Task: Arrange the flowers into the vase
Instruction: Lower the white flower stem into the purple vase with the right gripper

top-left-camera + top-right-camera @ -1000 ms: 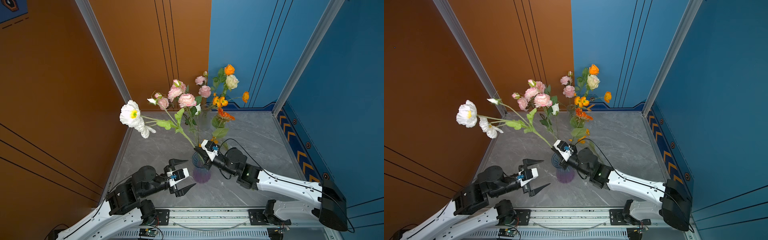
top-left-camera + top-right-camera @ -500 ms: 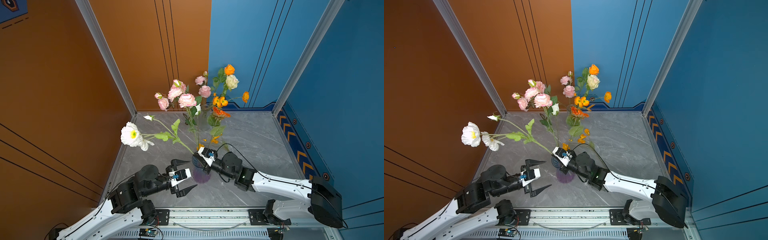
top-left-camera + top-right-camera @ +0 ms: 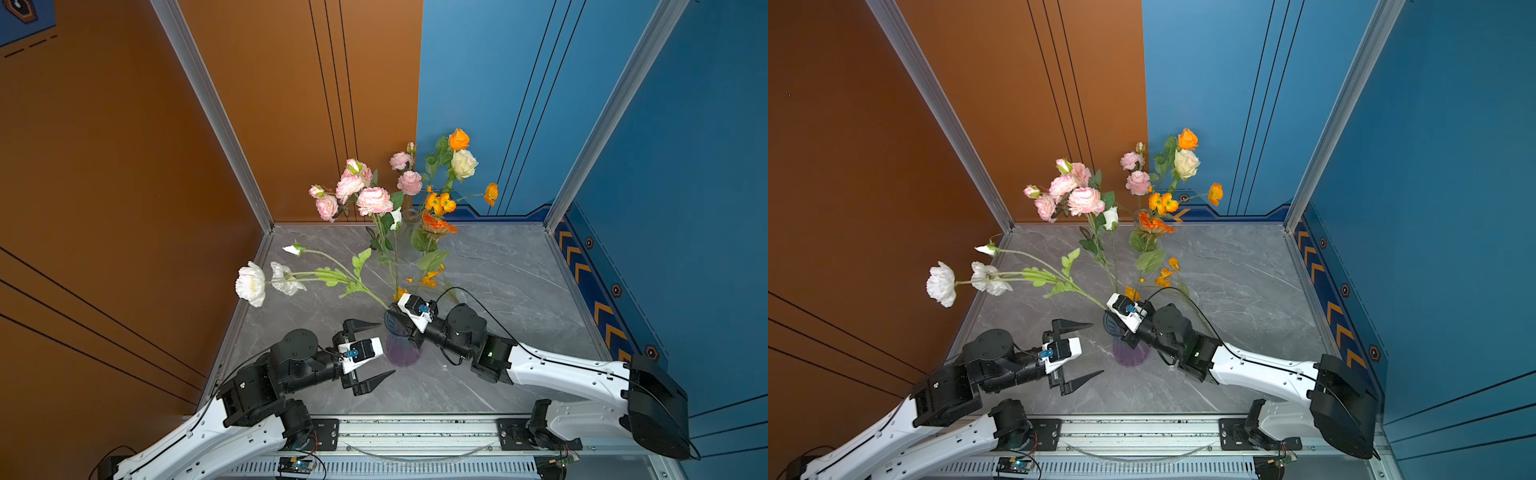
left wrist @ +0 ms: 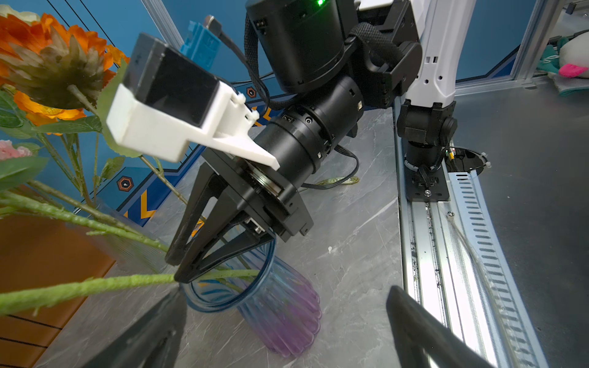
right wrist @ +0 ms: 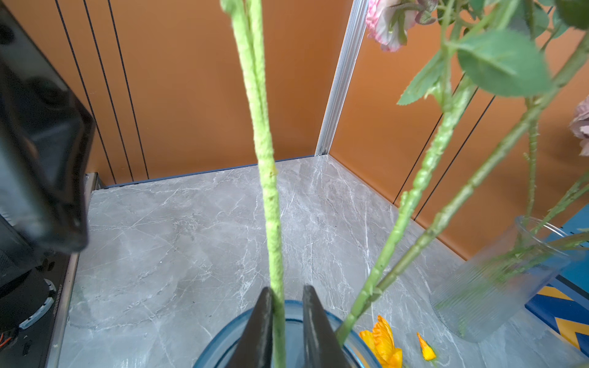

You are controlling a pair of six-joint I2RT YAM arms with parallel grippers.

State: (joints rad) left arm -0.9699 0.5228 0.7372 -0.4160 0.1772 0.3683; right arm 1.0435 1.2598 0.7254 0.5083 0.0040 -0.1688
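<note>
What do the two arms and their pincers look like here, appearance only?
The left arm and right arm share white shell links joined by round black joint housings. The left pincer and right pincer each have two black fingers tapering to points, ahead of a white camera mount with a blue plug. Black cables loop at the wrists; a green light glows on the right arm.

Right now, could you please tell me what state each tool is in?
Left tool: open, holding nothing.
Right tool: slightly open around the white flower stem, not clamping it.
</note>
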